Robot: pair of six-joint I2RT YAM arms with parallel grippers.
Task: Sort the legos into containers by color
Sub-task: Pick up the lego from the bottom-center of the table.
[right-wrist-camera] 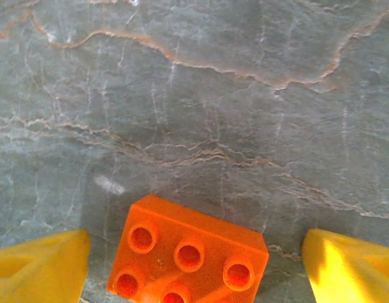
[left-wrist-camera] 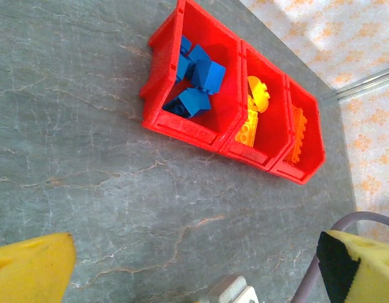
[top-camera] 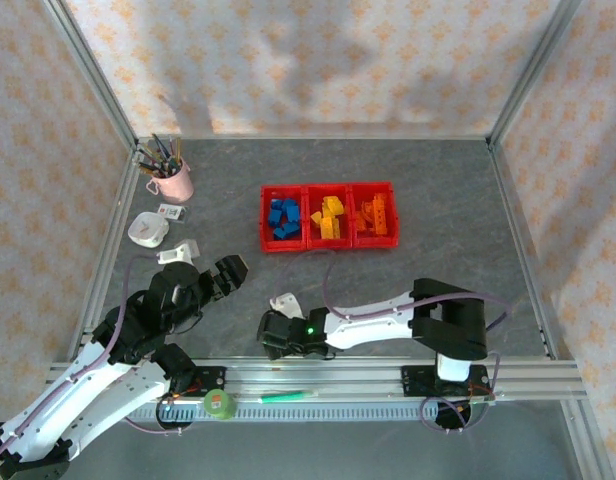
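Orange brick (right-wrist-camera: 188, 255) lies between the right gripper (right-wrist-camera: 196, 247), spread wide.
Top: bins (top-camera: 328, 247) hold blue, yellow, orange legos (top-camera: 330, 218). Left wrist: left gripper (left-wrist-camera: 194, 259) gapes over table (left-wrist-camera: 87, 158), bins beyond. Right wrist: brick on table, touching neither finger.

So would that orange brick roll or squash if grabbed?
Probably neither: the orange brick is boxy and sits flat, studs up, so rolling seems unlikely. It looks like hard, smooth plastic, likely stiff, light, perhaps slightly slippery.

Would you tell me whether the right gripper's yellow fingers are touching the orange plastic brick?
No, bare grey table shows between the orange plastic brick and each yellow finger.
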